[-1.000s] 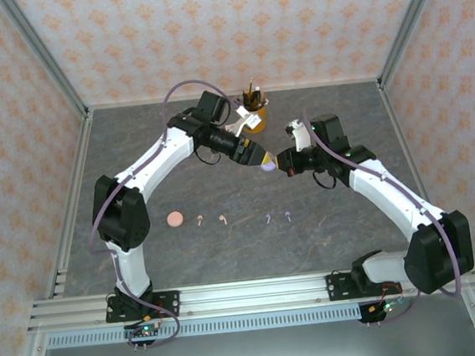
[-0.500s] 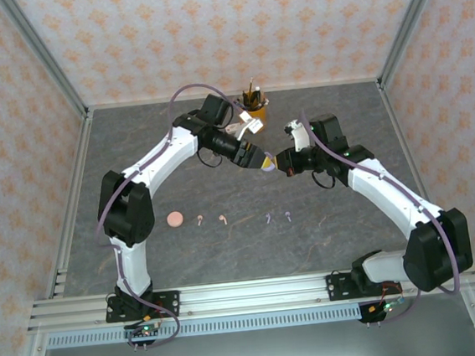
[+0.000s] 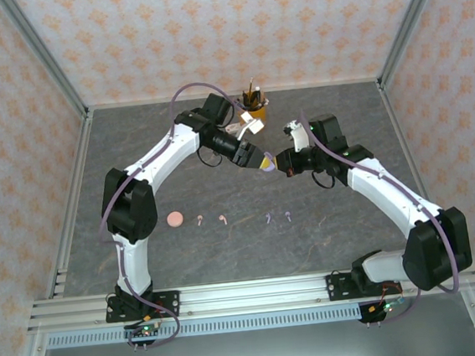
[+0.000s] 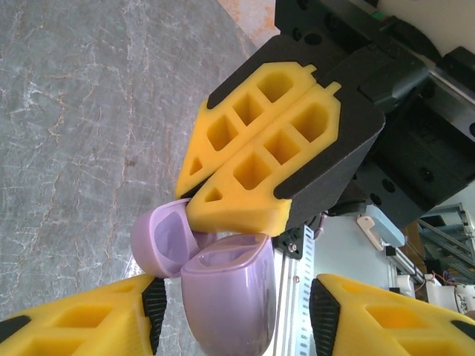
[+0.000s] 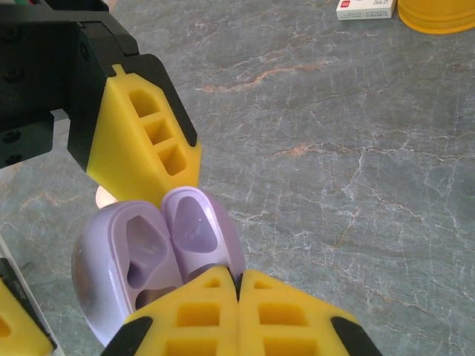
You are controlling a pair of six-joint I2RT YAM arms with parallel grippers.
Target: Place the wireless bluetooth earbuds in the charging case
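Above the middle of the grey stone-patterned table the two arms meet tip to tip, with a lilac charging case held clear of the surface between them. The case is hinged open. In the right wrist view its base, with two moulded hollows, lies at 9 o'clock of the smooth lid. The right gripper has its yellow pads pressed flat together, pinching the lower edge of the lid. The left gripper comes in from 10 o'clock in the overhead view. Its jaws are parted and straddle the case base: one finger lies against the case's side, and the other stands apart from it with a gap showing. The hollows that show in the case hold nothing. The wireless bluetooth earbuds lie on the table in a loose row at 6 o'clock of the grippers, well apart from the lilac case. There are two pale pink ones at the 9 o'clock end and two lilac ones at the 3 o'clock end. Just beyond the pink pair, further toward 9 o'clock, a round pink case rests closed on the table. At 12 o'clock of the grippers, near the back wall, a yellow cup holds pens, and a small white box lies just beside it.
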